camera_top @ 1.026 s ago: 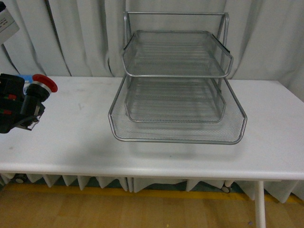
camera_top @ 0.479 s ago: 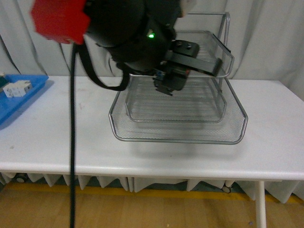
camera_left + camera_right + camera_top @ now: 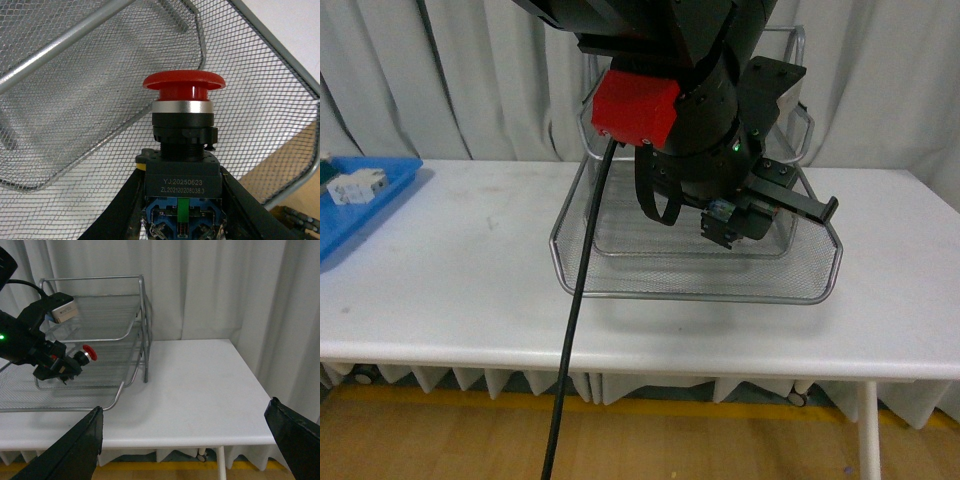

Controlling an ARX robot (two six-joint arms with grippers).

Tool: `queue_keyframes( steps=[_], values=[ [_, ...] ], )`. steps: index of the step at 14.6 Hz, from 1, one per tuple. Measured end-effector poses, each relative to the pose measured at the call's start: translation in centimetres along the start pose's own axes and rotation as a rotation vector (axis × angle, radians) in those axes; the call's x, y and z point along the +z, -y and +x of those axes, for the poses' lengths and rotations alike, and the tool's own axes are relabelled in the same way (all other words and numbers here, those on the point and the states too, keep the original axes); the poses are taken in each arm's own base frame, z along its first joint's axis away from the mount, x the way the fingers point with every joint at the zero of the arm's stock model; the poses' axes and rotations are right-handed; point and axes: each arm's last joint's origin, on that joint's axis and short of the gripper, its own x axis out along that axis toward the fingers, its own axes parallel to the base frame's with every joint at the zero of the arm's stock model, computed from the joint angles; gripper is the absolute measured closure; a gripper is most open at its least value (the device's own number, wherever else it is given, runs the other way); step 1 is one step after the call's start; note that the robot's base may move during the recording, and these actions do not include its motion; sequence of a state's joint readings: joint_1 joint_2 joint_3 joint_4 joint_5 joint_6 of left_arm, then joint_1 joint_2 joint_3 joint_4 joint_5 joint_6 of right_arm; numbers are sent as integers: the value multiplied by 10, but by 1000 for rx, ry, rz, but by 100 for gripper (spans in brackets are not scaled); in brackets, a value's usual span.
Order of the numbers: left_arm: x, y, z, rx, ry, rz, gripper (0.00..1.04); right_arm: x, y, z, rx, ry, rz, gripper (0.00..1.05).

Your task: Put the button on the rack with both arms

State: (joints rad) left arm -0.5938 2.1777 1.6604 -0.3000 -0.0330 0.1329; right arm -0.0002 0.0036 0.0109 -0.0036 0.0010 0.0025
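Left arm has swung down and over in the last half second: its red housing went from 11 o'clock in the front view to 12 o'clock, and the left gripper [image 3: 752, 214] dropped from the rack's [image 3: 820, 272] middle tier to its bottom tier, out toward the 3 o'clock side. Front view now: the arm blocks most of the rack, which sits at 12 o'clock on the white table [image 3: 470, 280]. Only a dark, bluish bit of the button [image 3: 725, 222] peeks out under the wrist, so you can't really read the jaws from here. A blue tray [image 3: 360, 215] with a white block [image 3: 355, 185] in it sits way off at 9 o'clock. Left wrist view: this one settles it. The jaws are clamped on the button's black body, one finger [image 3: 125, 210] on each side, with the red cap pointing away from the wrist and wire mesh all around behind it. Can't tell if the cap touches the mesh. Right wrist view: the button [image 3: 89, 353] hangs in the gap between the middle and bottom tiers, above the bottom mesh, and the left gripper [image 3: 60, 365] is holding it sideways. The right gripper [image 3: 183, 410] is spread wide with nothing in it, well clear of the rack, in front of the bare table.
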Motion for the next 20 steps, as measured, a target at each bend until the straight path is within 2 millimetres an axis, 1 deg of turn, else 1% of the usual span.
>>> queue_keyframes(
  steps=[3, 7, 10, 12, 13, 14, 15, 17, 18, 19, 20],
  values=[
    [13, -11, 16, 40, -30, 6, 69, 0, 0, 0, 0, 0, 0, 6],
    [17, -23, 41, 57, -85, 8, 69, 0, 0, 0, 0, 0, 0, 6],
    [21, -27, 43, 56, -62, -1, 34, 0, 0, 0, 0, 0, 0, 6],
    [14, -25, 38, 35, -64, -3, 10, 0, 0, 0, 0, 0, 0, 6],
    [11, -24, 32, 29, -60, -1, 5, 0, 0, 0, 0, 0, 0, 6],
    [11, -23, 20, 16, -35, 0, 8, 0, 0, 0, 0, 0, 0, 6],
    [13, -22, 3, 19, -6, 4, 7, 0, 0, 0, 0, 0, 0, 6],
    [18, -20, -41, 29, 97, 29, 7, 0, 0, 0, 0, 0, 0, 6],
    [17, -19, -64, 24, 166, 34, 7, 0, 0, 0, 0, 0, 0, 6],
    [11, -18, -85, 22, 212, 34, 7, 0, 0, 0, 0, 0, 0, 6],
    [-1, -19, -105, 32, 238, 34, 7, 0, 0, 0, 0, 0, 0, 6]
  ],
)
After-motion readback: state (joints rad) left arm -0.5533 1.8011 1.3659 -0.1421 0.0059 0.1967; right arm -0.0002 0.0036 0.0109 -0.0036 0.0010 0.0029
